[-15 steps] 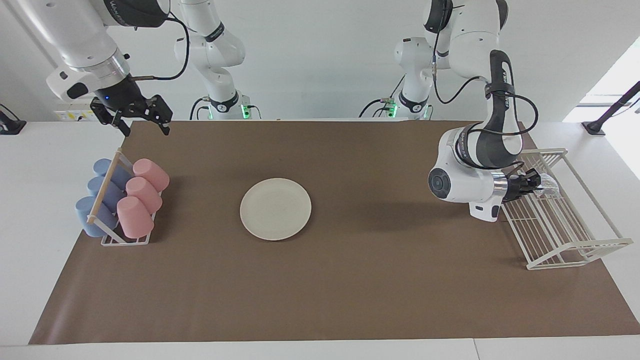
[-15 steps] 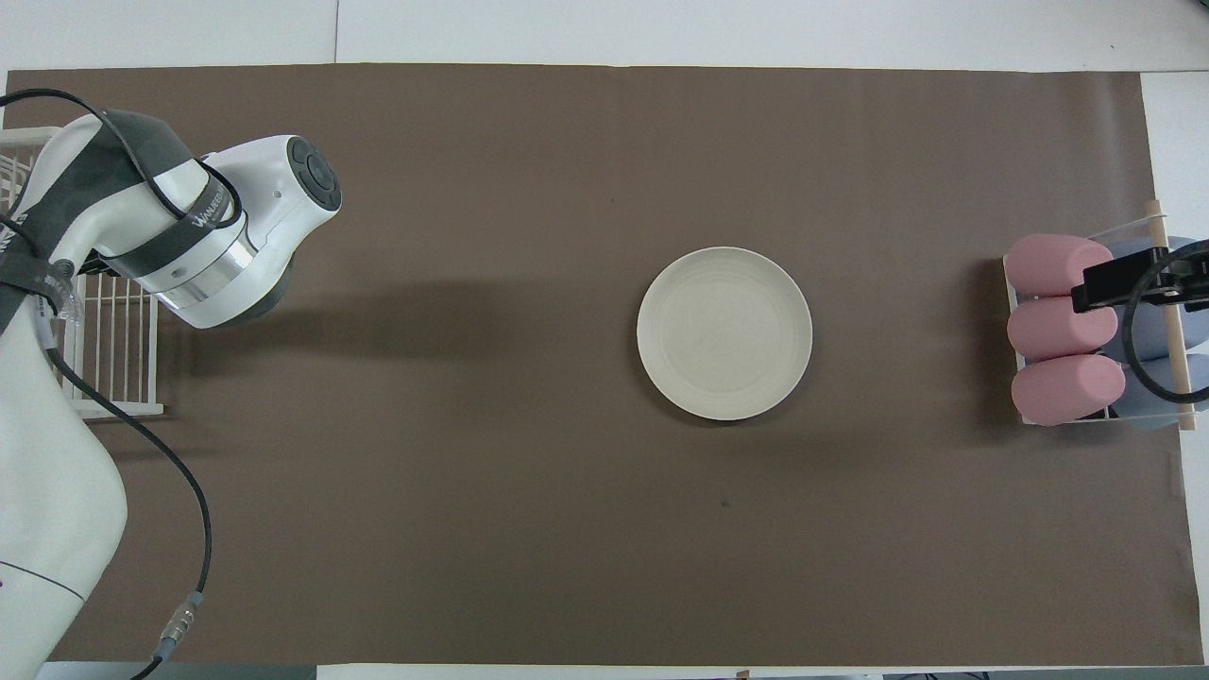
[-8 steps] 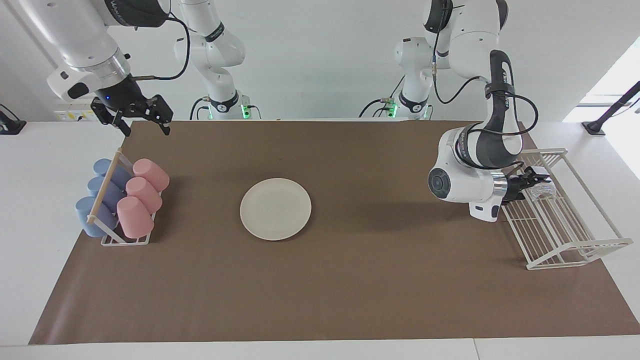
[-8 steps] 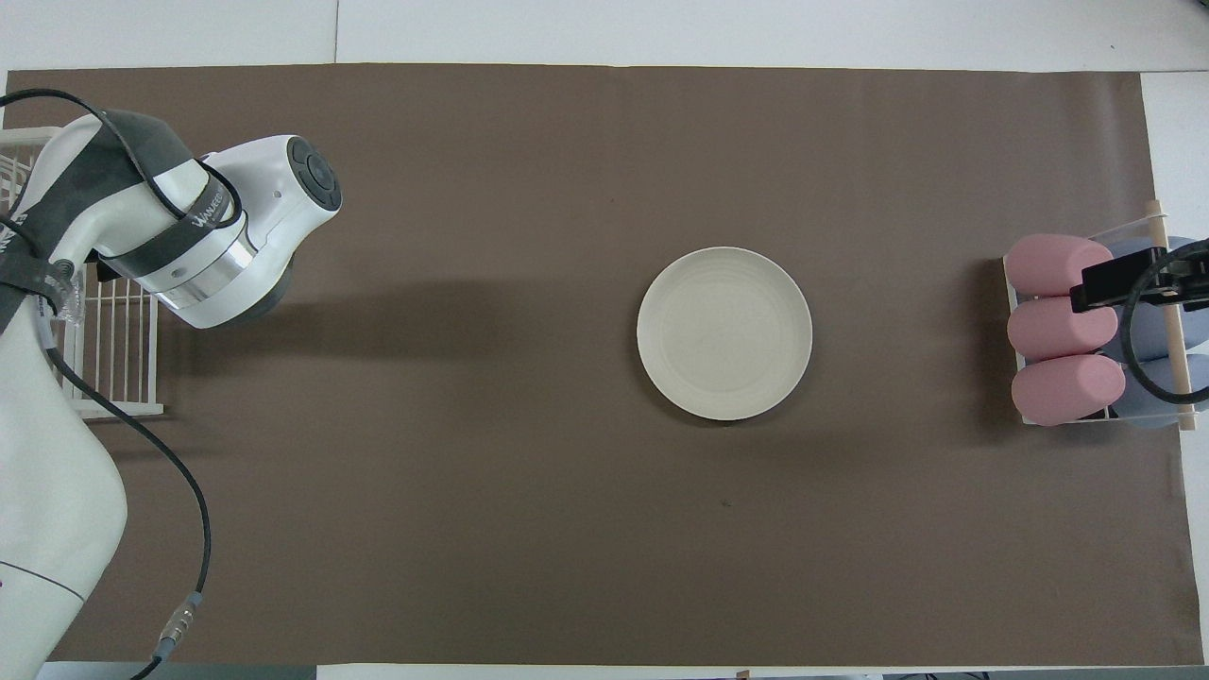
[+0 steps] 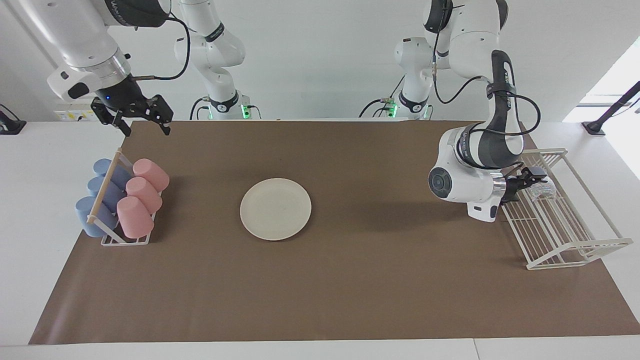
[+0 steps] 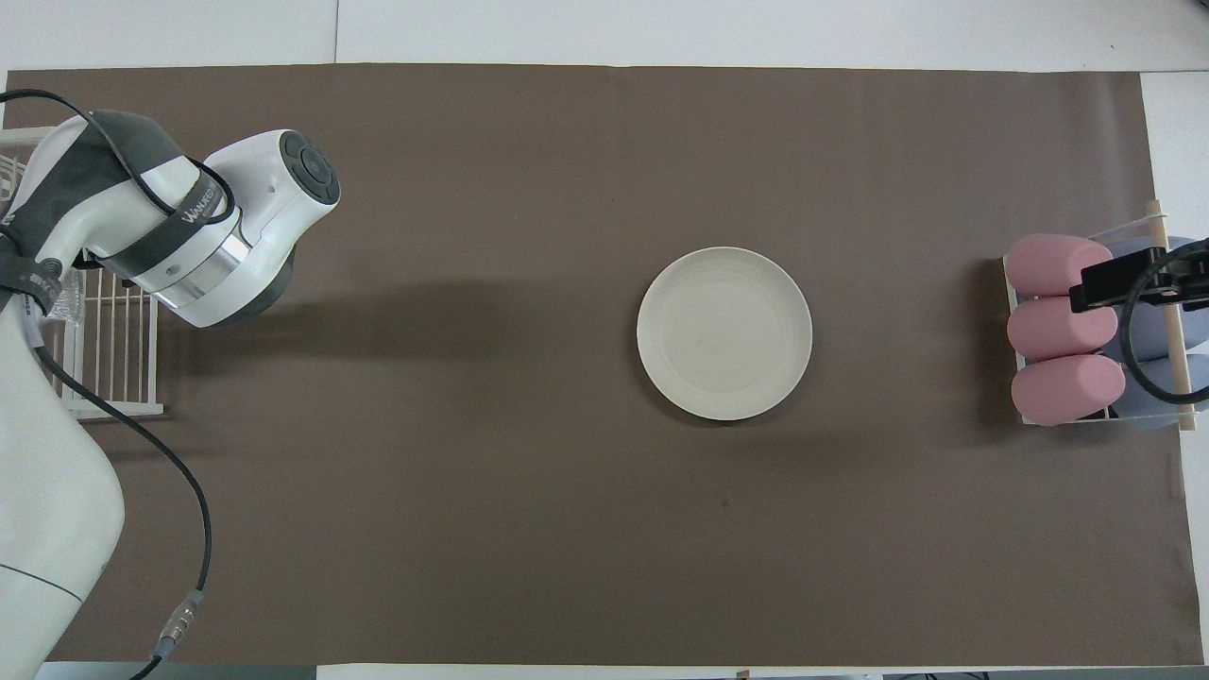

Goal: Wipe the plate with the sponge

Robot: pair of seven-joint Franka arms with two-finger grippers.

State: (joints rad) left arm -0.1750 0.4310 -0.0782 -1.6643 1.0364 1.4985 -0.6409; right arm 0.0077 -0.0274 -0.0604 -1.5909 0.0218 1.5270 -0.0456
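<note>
The cream-white plate (image 5: pixel 275 209) (image 6: pixel 723 332) lies flat in the middle of the brown mat, with nothing on it. The silvery mesh sponge (image 5: pixel 543 189) rests on the white wire rack (image 5: pixel 565 235) at the left arm's end of the table. My left gripper (image 5: pixel 531 176) is open just beside the sponge, its fingers apart and off it. In the overhead view the left arm's wrist hides the gripper and part of the sponge. My right gripper (image 5: pixel 145 129) hangs open and empty in the air over the mat's edge by the cup rack, waiting.
A small rack (image 5: pixel 125 239) holds three pink cups (image 5: pixel 142 192) (image 6: pixel 1063 326) and blue cups (image 5: pixel 97 200) at the right arm's end. The wire rack (image 6: pixel 113 364) stands at the other end. A brown mat (image 5: pixel 350 290) covers the table.
My left gripper has opened and let the sponge go onto the wire rack, then drawn back slightly. The right arm and the plate have not moved.
</note>
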